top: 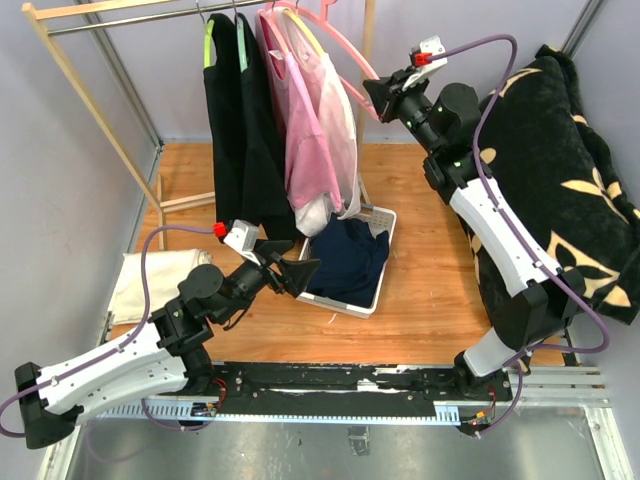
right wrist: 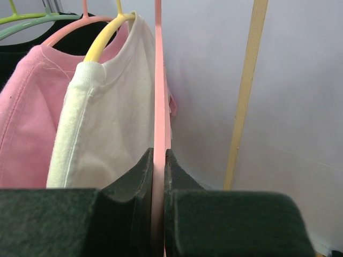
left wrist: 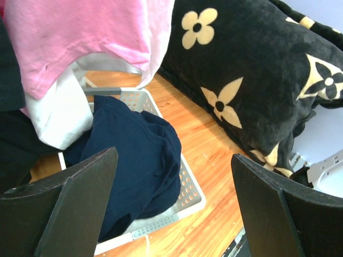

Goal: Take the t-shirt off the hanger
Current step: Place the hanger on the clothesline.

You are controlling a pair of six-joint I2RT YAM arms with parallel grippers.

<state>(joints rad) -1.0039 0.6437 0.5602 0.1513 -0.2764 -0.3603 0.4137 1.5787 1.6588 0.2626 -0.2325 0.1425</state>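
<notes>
Wooden tabletop [top: 430, 290] runs back to a clothes rail [top: 140, 18] at the far side. Up there my right gripper [right wrist: 159, 160] is clamped shut on one arm of a pink hanger [right wrist: 158, 80], holding it out to the right of the other clothes, I judge to steady it. That arm looks bare. The white t-shirt [right wrist: 112, 123] hangs just left of it on a yellow hanger [right wrist: 102, 43]. My left gripper [left wrist: 174, 155] waits wide open and empty, facing the basket [left wrist: 193, 187], where a navy garment [left wrist: 134, 150] lies.

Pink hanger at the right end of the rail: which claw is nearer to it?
Right. The right claw is shut on the pink hanger; the left claw hangs open far below, beside the basket.
</notes>
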